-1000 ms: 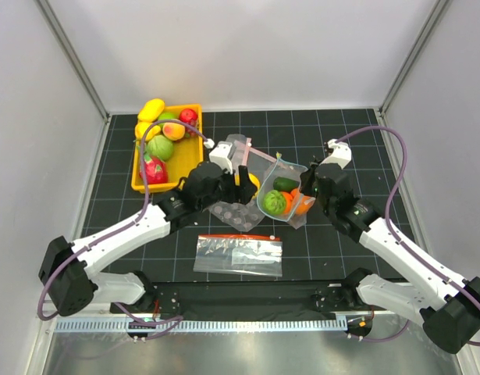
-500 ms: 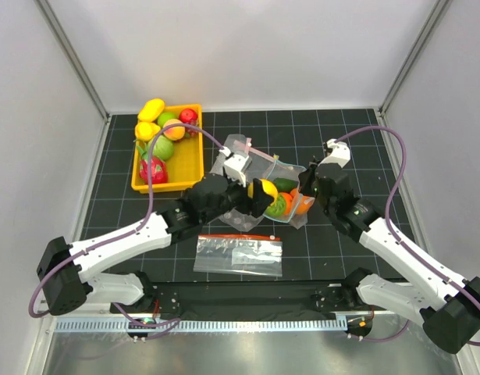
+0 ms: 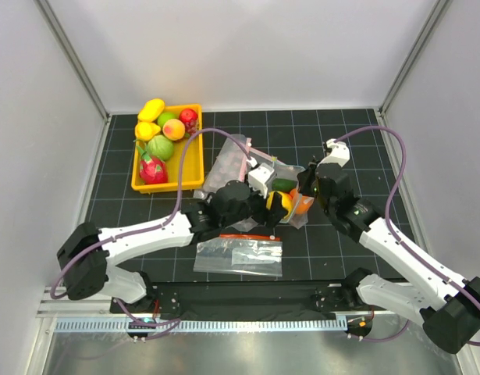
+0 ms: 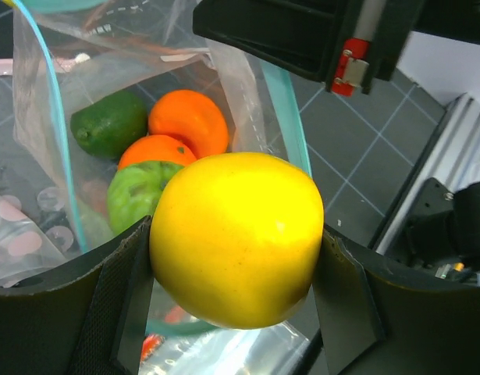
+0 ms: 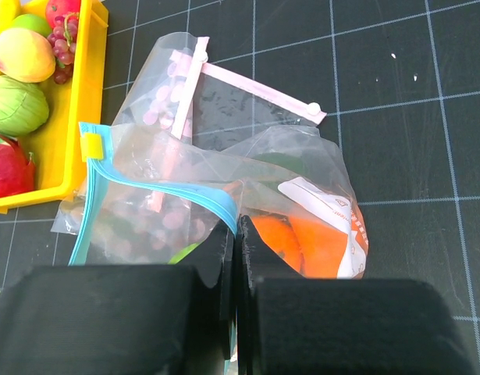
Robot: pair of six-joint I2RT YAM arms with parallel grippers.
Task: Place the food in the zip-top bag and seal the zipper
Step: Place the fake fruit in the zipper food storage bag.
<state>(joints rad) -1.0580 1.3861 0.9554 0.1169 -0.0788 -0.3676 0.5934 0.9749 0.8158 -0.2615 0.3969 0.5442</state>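
My left gripper is shut on a round yellow fruit and holds it over the open mouth of the zip-top bag. The same fruit shows in the top view over the bag's mouth. Inside the bag lie a green avocado, two orange fruits and a light-green fruit. The teal zipper rims the mouth. My right gripper is shut on the bag's zipper edge and holds the mouth up. The white label shows on the bag's side.
A yellow tray at the back left holds several toy fruits. A dotted clear bag with a pink strip lies behind the zip-top bag. A flat clear bag with a red-orange strip lies near the front edge.
My left gripper has carried the yellow fruit rightward, from beside the tray to over the bag's mouth. The right gripper has kept its hold on the bag's edge.
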